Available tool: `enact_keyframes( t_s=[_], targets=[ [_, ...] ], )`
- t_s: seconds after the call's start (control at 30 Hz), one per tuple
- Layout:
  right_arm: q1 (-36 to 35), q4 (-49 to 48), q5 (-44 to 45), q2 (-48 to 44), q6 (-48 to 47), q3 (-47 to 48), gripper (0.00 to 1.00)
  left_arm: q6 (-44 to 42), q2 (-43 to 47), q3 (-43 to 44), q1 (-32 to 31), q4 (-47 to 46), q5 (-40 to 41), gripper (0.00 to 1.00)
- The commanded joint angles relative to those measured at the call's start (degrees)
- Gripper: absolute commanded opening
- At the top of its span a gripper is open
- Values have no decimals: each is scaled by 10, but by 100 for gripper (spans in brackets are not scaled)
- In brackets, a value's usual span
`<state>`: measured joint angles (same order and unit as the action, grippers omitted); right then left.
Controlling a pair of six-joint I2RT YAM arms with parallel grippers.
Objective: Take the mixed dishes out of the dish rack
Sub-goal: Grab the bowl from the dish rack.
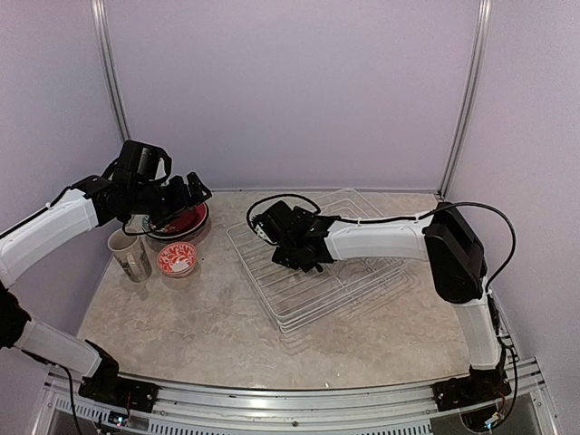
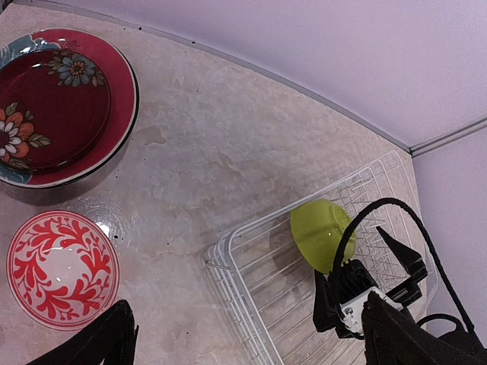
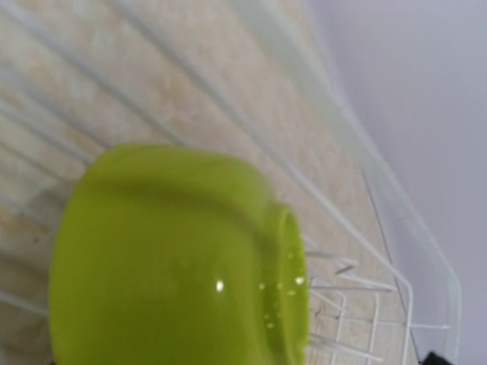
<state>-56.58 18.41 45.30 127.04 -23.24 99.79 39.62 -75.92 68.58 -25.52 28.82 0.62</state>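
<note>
We see a beige marbled table (image 1: pixel 217 331) closed in by pale lilac walls (image 1: pixel 290 91). Two metal posts (image 1: pixel 109 68) stand in its far corners, and a ribbed metal rail (image 1: pixel 299 408) runs along its near edge.

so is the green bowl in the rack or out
In. The bowl lies tipped on its side inside the rack; the right wrist view shows wires under it and the rim beyond.

A smooth, glossy finish is seen on the lime-green round bowl (image 3: pixel 175 258), lower left; the white wire rack (image 1: pixel 308 308) appears coated.
</note>
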Motion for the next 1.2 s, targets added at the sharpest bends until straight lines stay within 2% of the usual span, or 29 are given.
enact_keyframes(
  t_s=[0.0, 0.47, 1.17],
  targets=[
    [1, -36, 18, -21, -5, -6, 100, 2, 1, 8, -1, -2, -3, 99],
    [6, -64, 44, -23, 6, -21, 93, 2, 7, 3, -2, -2, -3, 99],
    [22, -100, 25, -1, -3, -31, 57, 5, 11, 2, -2, 1, -3, 99]
  ],
)
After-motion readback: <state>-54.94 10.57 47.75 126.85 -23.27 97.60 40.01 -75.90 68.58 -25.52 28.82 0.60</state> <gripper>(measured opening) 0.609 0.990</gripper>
